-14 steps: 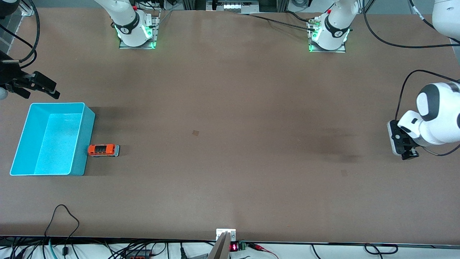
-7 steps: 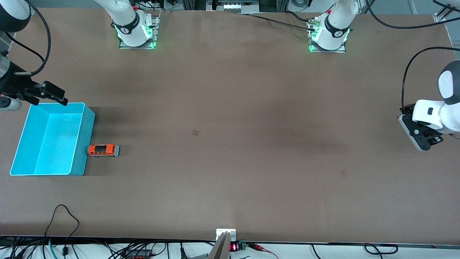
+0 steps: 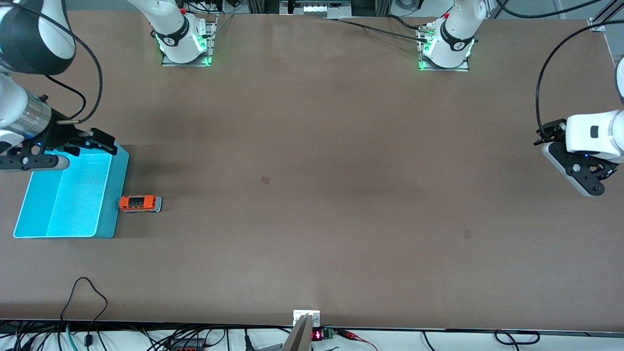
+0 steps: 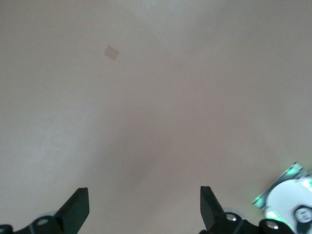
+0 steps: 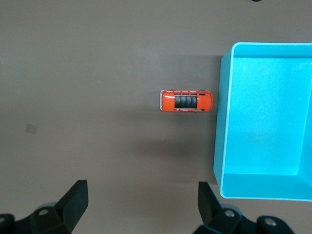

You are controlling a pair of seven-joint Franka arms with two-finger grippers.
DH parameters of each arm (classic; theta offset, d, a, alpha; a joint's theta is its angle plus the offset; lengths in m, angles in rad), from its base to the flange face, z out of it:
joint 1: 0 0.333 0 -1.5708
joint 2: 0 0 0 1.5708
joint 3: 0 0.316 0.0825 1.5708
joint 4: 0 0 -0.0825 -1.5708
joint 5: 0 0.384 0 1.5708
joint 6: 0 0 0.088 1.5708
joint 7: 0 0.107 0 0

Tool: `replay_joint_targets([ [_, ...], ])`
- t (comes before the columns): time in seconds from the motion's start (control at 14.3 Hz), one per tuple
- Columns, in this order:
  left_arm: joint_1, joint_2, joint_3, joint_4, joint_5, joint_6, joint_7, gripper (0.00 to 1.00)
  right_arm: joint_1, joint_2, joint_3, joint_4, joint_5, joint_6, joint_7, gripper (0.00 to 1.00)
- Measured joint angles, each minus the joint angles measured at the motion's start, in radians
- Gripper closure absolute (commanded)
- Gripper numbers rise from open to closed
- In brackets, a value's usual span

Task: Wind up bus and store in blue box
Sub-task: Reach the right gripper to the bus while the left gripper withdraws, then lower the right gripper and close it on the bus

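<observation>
The small orange bus stands on the table beside the blue box, on the side toward the left arm's end. In the right wrist view the bus shows its dark roof windows, a short gap from the box wall. The box is empty. My right gripper is open and empty, over the box's rim farthest from the front camera; its fingertips frame bare table. My left gripper is open and empty over the table at the left arm's end; in its own view it shows mostly bare table and part of an arm base.
A small square mark lies mid-table and also shows in the left wrist view. The arm bases stand at the table's edge farthest from the front camera. Cables hang at the edge nearest it.
My right gripper has moved from outside the box's corner to over its rim, closer to the bus. My left gripper has shifted away from the front camera and turned. Bus and box have not moved.
</observation>
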Motion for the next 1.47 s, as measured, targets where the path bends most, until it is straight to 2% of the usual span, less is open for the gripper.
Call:
replay_joint_targets([
  [0.21,-0.052,-0.001,-0.001,0.072,0.0,-0.059,-0.176,0.0,0.026,0.076,0.001,0.043,0.0,0.007,-0.026,0.0],
  [0.49,-0.064,-0.001,0.028,0.071,-0.028,-0.054,-0.45,0.0,0.027,0.192,-0.001,0.096,0.0,0.018,-0.108,0.0],
  [0.63,-0.122,-0.039,0.118,0.011,-0.106,0.004,-0.594,0.0,0.023,0.251,-0.004,0.103,0.0,0.049,-0.168,0.0],
  [0.77,-0.192,-0.129,0.211,-0.129,-0.174,0.136,-0.724,0.0,0.022,0.304,-0.006,0.105,0.0,0.114,-0.306,0.0],
  [0.91,-0.247,-0.231,0.269,-0.27,-0.196,0.23,-0.835,0.0,0.02,0.338,-0.008,0.106,0.0,0.161,-0.46,0.0],
  [1.12,-0.283,-0.322,0.284,-0.361,-0.197,0.249,-0.961,0.0,-0.004,0.372,-0.011,0.106,0.0,0.25,-0.727,0.0],
  [1.33,-0.3,-0.337,0.283,-0.371,-0.196,0.249,-0.881,0.0,-0.021,0.408,-0.012,0.105,0.001,0.317,-1.007,0.0],
  [1.47,-0.303,-0.337,0.283,-0.372,-0.196,0.249,-0.851,0.0,-0.021,0.435,-0.012,0.105,0.001,0.333,-1.122,0.0],
])
